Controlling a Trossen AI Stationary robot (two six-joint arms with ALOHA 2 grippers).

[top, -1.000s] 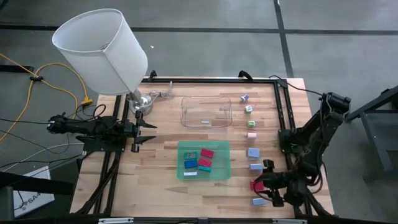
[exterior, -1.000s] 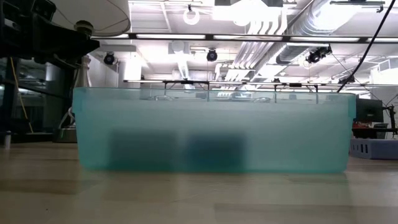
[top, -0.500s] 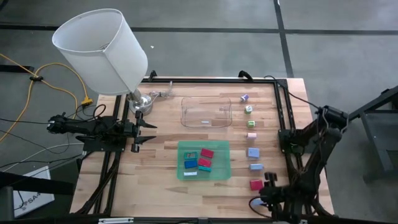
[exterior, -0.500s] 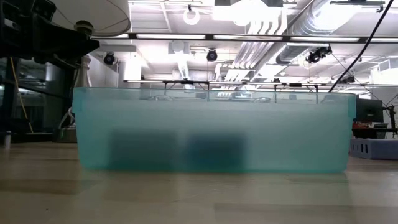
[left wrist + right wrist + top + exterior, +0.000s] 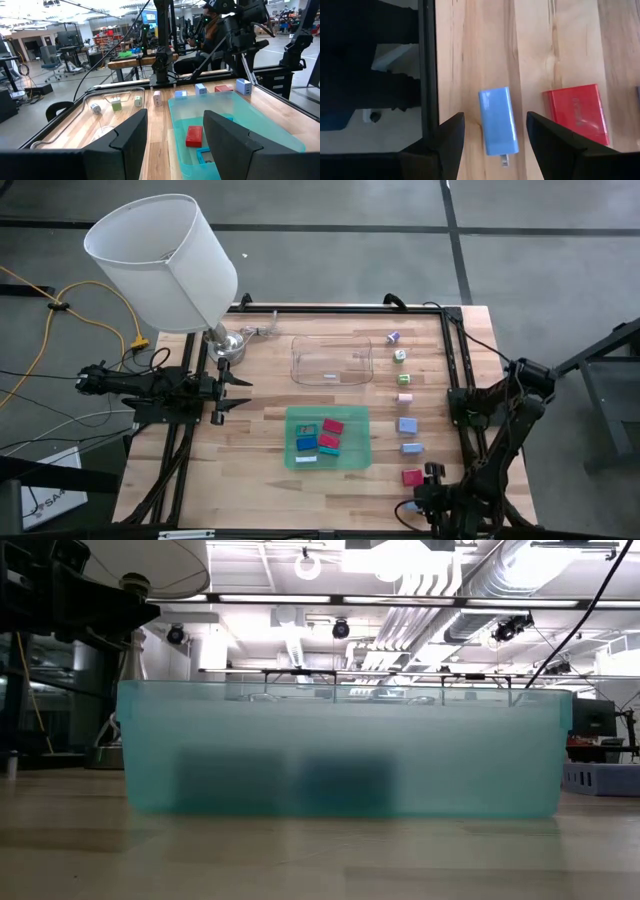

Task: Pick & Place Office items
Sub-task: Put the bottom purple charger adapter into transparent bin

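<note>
A green translucent plastic tray (image 5: 291,438) sits near the middle of the wooden table (image 5: 260,430), toward its front. Inside lie several small flat blocks: a red block (image 5: 333,426), a second red block (image 5: 329,442), a blue block (image 5: 306,444), a teal block (image 5: 327,451), a pale flat piece (image 5: 306,460) and a green-edged piece (image 5: 309,430). Just behind this tray stands a clear plastic tray (image 5: 296,362); what it holds cannot be made out.

The remaining office items lie in a column on the table's right side, well apart from both trays: a purple-and-white cube (image 5: 393,337), a green-and-white cube (image 5: 399,355), a green block (image 5: 404,379), a pink block (image 5: 404,397), a blue cube (image 5: 407,424), a pale blue flat block (image 5: 411,448), a red flat block (image 5: 411,477) and, nearest the front edge, a pale blue oblong block (image 5: 497,121).

The right gripper (image 5: 492,137) hangs over the table's front right corner, pointing down, its fingers (image 5: 445,142) spread apart on either side of the pale blue oblong block without touching it; it holds nothing. The red flat block lies just beside it.

The left gripper (image 5: 243,392) waits at the table's left edge, level and pointing across the table toward the trays, fingers parted and empty. A white lampshade (image 5: 165,260) stands behind it.
</note>
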